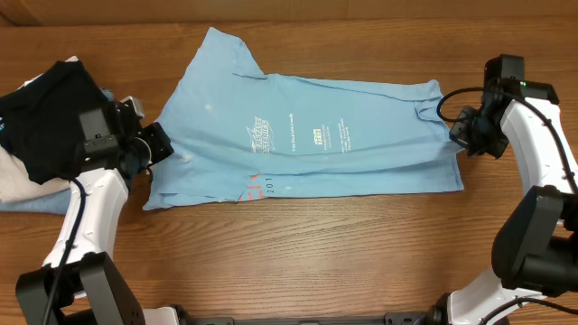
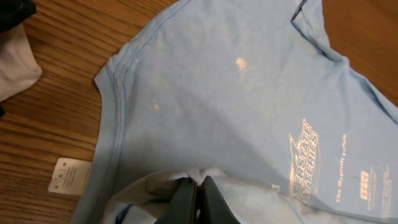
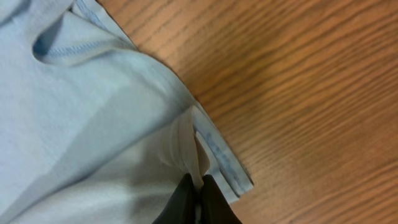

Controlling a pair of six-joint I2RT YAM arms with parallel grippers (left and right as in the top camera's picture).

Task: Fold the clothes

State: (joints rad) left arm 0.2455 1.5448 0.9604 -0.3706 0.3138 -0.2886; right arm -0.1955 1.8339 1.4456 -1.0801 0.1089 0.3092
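Observation:
The clothes are a light sky-blue T-shirt [image 1: 307, 135] lying flat across the middle of the wooden table, with small white print [image 1: 262, 134] facing up. My left gripper [image 1: 155, 144] is at the shirt's left edge. In the left wrist view this gripper [image 2: 199, 183] is shut on a raised pinch of the blue fabric [image 2: 205, 93]. My right gripper [image 1: 462, 135] is at the shirt's right edge. In the right wrist view it [image 3: 198, 182] is shut on a thin fold of the shirt [image 3: 93, 124] close to a hemmed corner.
A black garment [image 1: 50, 108] lies at the far left on a pile with white cloth [image 1: 13, 181] and a pale blue piece [image 1: 41, 204]. A small white label [image 2: 68, 176] lies on the wood beside the shirt's edge. Bare table [image 1: 316, 253] runs along the front.

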